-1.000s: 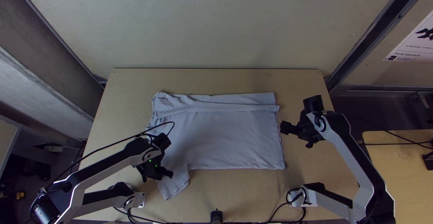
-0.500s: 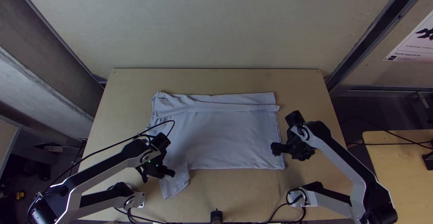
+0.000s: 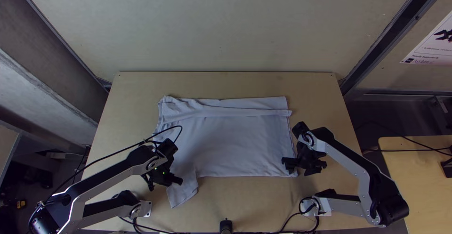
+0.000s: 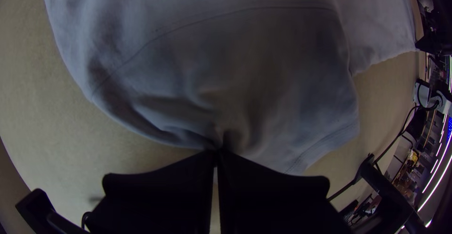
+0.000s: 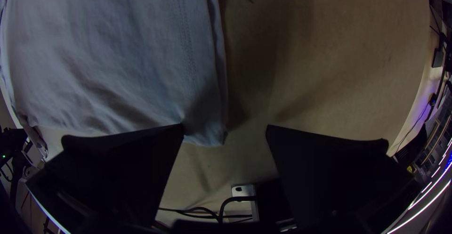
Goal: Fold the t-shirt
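Note:
The light blue-grey t-shirt (image 3: 235, 144) lies spread on the table, a strip along its far side folded over and a sleeve poking out at the near left. My left gripper (image 3: 179, 181) is at that sleeve; in the left wrist view the left gripper (image 4: 215, 154) is shut on the sleeve's edge, with creases running into the pinch. Over the shirt's near right corner is my right gripper (image 3: 293, 168). In the right wrist view the right gripper (image 5: 225, 128) stands open, the corner of the t-shirt (image 5: 202, 135) between its fingers, close to one of them.
Bare wooden table (image 3: 245, 203) lies along the near side, with cables and a black post (image 3: 226, 225) at its near edge. More bare tabletop borders the shirt at the far side and right. A second wooden table (image 3: 419, 168) stands to the right.
My right gripper has moved left and nearer to the table's front edge, from beside the shirt to its near right corner. The left gripper has shifted only slightly; the sleeve's tip moved a little with it.

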